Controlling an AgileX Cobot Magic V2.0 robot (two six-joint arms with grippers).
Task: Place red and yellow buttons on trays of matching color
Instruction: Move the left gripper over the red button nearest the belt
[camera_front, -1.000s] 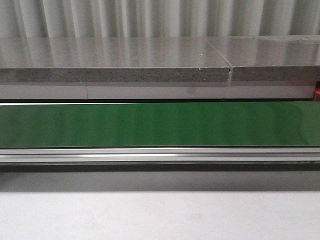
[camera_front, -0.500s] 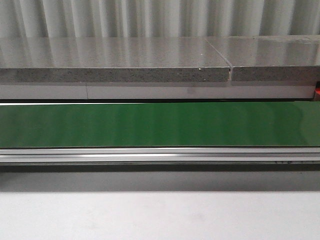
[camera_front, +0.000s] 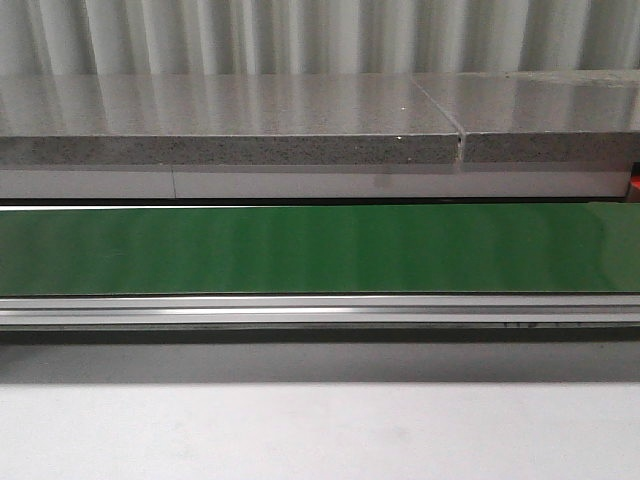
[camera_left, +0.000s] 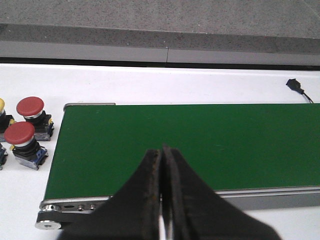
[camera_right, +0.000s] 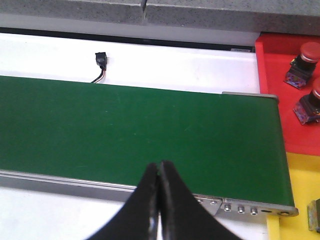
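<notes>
Nothing is changing across the front views: the green conveyor belt (camera_front: 320, 248) is lying bare throughout, so no button is arriving yet. The red tray (camera_right: 295, 95) is holding two red buttons (camera_right: 305, 54); two more (camera_left: 26, 131) are waiting at the belt's other end (a yellow tray (camera_right: 300, 195) adjoins). Left gripper (camera_left: 161, 200) and right gripper (camera_right: 159, 200) are hovering pinched together, empty.

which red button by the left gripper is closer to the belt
The upper red button, nearer the belt's corner; the lower one sits farther out.
</notes>
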